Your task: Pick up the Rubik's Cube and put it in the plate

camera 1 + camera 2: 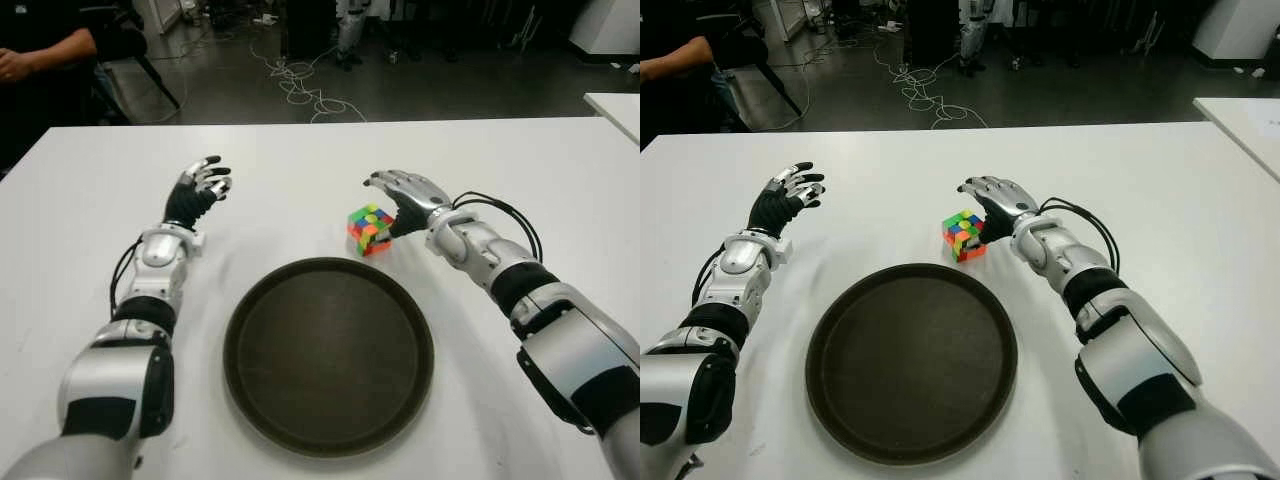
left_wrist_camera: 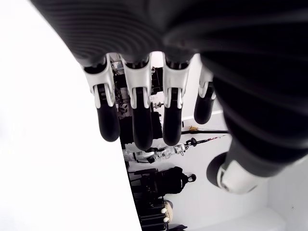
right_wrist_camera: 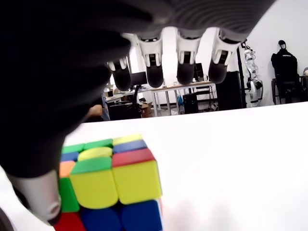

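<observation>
A white table carries everything, with a person's arm at its far left corner. Nearest the robot lies the round dark plate, bare inside. The left hand shows beside the plate's far left side, fingers loosely spread and holding nothing. The right hand hovers just over and beside the Rubik's Cube, fingers extended above it and the thumb down at the cube's side; the cube sits on the table just beyond the plate's far rim, not yet gripped.

The step in hand looks like closing the grasp. To do it well, the four fingers should come down on the far face while the thumb presses the near one, squeezing across opposite flat faces, not across corners, since the cube stands turned and could twist out. Then lift clear of the rim before carrying it toward the plate's middle
</observation>
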### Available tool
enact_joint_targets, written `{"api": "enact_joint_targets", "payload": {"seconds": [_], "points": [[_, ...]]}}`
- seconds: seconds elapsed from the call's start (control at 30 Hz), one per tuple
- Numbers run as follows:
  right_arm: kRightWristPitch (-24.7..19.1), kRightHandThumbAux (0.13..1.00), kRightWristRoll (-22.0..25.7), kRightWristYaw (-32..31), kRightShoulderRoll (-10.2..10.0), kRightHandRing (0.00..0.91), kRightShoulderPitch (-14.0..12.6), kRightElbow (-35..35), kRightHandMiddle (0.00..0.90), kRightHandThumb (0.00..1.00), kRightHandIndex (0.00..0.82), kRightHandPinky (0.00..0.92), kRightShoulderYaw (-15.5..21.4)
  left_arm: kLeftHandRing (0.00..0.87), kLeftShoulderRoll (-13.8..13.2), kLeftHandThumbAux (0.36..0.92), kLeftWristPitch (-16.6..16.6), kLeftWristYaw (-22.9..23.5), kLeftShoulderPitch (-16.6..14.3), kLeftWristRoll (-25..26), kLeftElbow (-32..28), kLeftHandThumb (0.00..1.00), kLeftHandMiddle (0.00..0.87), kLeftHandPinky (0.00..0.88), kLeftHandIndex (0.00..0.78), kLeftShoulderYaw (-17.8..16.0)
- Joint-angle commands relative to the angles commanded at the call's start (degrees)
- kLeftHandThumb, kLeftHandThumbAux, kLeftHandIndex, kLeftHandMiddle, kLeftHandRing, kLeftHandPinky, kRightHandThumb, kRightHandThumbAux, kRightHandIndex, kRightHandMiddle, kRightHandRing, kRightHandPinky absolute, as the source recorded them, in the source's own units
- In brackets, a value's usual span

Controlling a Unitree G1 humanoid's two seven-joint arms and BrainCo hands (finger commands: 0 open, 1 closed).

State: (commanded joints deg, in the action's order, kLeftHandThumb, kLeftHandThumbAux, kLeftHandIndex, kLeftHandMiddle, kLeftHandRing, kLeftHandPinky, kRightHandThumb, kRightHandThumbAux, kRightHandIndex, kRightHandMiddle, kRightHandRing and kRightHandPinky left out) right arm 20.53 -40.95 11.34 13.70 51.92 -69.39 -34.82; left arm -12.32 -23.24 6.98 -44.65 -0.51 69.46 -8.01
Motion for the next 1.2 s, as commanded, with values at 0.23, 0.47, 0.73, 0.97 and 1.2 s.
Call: {"api": "enact_joint_targets", "payload": {"seconds": [0.23,0.47,0.73,0.97,1.2], "points": [[0.0,0.696,0.1,-0.6,-0.1,0.069,0.1,-0.3,0.066,0.0,0.055,0.079,0.1,0.249,0.0,0.668,0.2,0.2,0.0,0.1,-0.1,0.165,0.255,0.264,0.168,-0.1],[0.1,0.71,-0.2,-0.3,-0.1,0.068,0.2,-0.7,0.06,0.0,0.052,0.079,-0.2,0.248,-0.1,0.668,0.2,0.2,0.0,-0.1,-0.2,0.152,0.258,0.26,0.177,0.1],[0.7,0.714,0.1,-0.3,-0.1,0.068,0.0,-1.0,0.065,0.0,0.056,0.075,0.0,0.249,0.1,0.653,0.1,0.4,0.1,0.4,-0.3,0.166,0.258,0.256,0.178,-0.1],[1.8,0.724,0.6,-0.4,-0.6,0.085,-0.4,-1.5,0.079,0.0,0.064,0.103,0.3,0.247,0.2,0.649,0.6,0.1,-0.1,0.5,-0.2,0.172,0.255,0.254,0.173,-0.2],[3.0,0.71,0.8,-0.8,-1.8,0.096,-0.9,-2.2,0.08,0.0,0.078,0.126,0.5,0.242,0.2,0.657,0.6,0.2,0.0,0.5,-0.2,0.164,0.25,0.252,0.172,-0.3]]}}
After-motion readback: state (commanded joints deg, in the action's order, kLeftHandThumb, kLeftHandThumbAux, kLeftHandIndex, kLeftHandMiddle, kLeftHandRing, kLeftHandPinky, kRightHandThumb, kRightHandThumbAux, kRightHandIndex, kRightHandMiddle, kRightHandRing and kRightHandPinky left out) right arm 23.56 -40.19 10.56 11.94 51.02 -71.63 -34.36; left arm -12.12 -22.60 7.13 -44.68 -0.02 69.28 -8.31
